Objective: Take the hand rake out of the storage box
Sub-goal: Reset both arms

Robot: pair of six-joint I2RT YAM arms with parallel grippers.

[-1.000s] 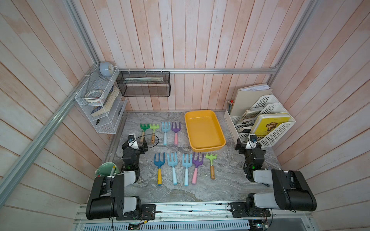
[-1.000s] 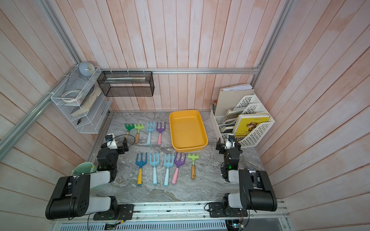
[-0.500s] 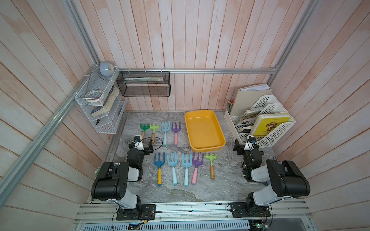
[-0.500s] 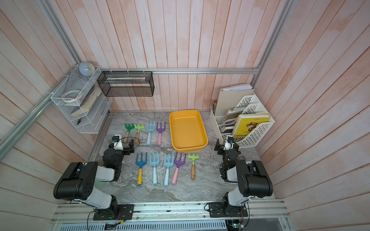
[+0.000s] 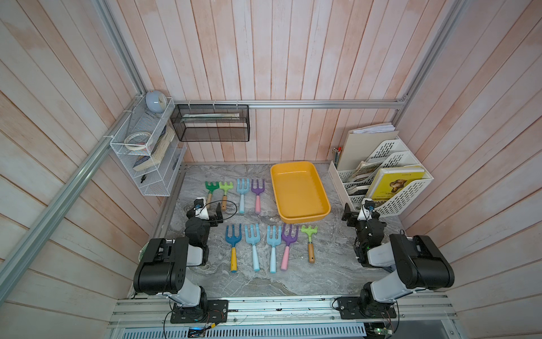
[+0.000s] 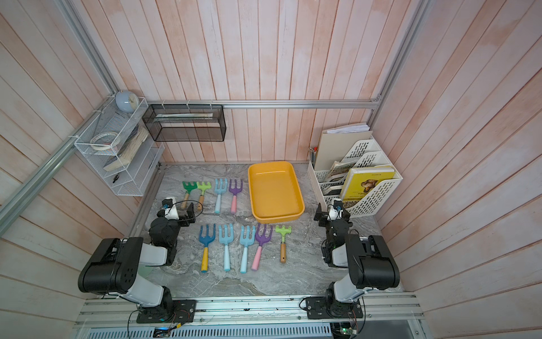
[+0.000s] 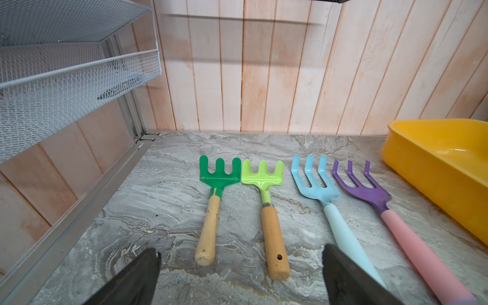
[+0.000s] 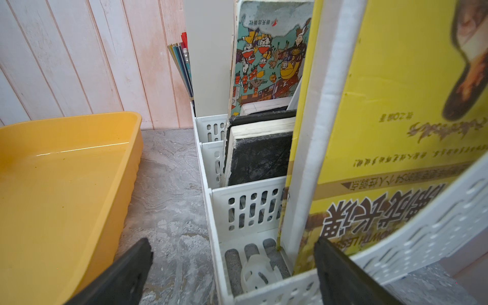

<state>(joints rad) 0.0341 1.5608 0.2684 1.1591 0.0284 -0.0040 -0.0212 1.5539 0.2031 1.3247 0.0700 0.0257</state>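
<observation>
Though shallow, smooth round-cornered yellow plastic storage box [image 5: 297, 192]

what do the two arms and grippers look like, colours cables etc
The left arm and right arm match: bulky black joint housings joined by pale grey links, on black bases bolted to an aluminium rail. Each wrist carries a small white camera mount; a thin black cable loops off the left one. The left gripper and right gripper have plain tapered black fingers. No legible markings.
</observation>
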